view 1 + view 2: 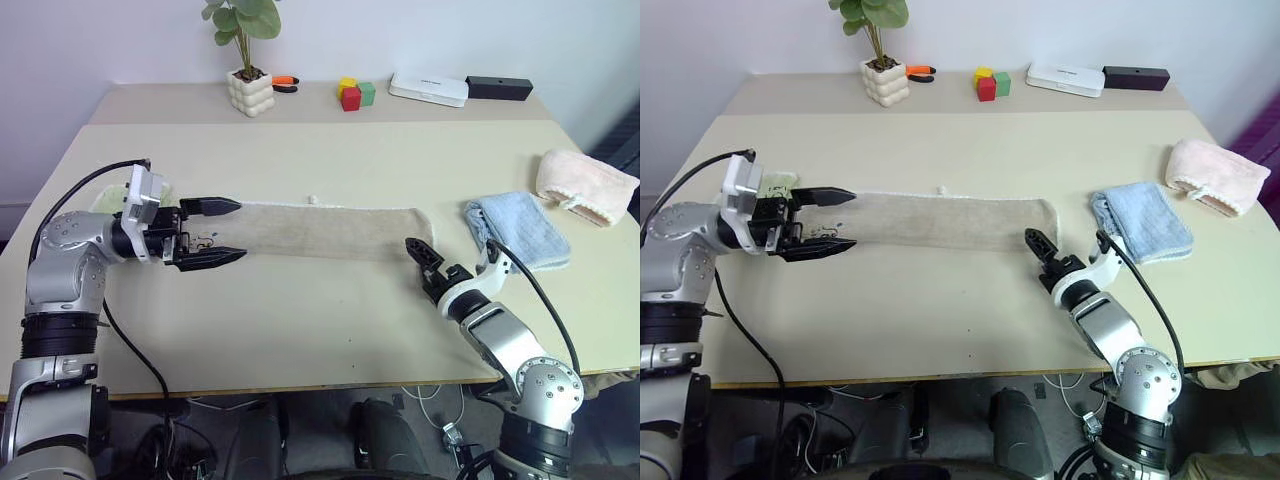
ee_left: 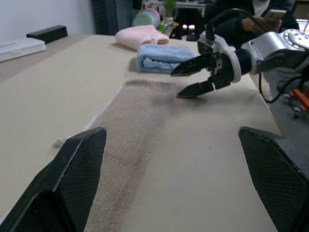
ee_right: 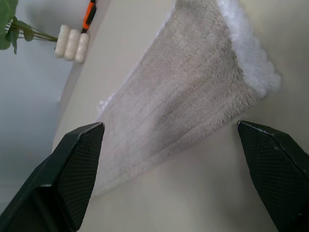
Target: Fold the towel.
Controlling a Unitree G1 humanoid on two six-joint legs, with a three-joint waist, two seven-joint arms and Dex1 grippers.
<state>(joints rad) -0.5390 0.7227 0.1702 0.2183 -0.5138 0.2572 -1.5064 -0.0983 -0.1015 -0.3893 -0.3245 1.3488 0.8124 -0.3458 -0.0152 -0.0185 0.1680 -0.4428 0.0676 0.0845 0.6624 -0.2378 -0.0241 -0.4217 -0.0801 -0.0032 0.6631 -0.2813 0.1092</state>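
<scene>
Presently, entry as follows:
Towel (image 1: 320, 230): lies flat as a long strip across the table (image 1: 300, 320), between both grippers
Left gripper (image 1: 222, 231): fingers apart, well above one end
Right gripper (image 1: 422, 262): fingers apart, just beside the far end
Risk: uneven pinches may skew the fold; a slipped corner may bunch
Surface: pale tabletop; light blue cloth (image 1: 517, 229) near; pink cloth (image 1: 585, 184) beyond
Room: plant (image 1: 247, 60), blocks (image 1: 355, 94) along the white wall
</scene>
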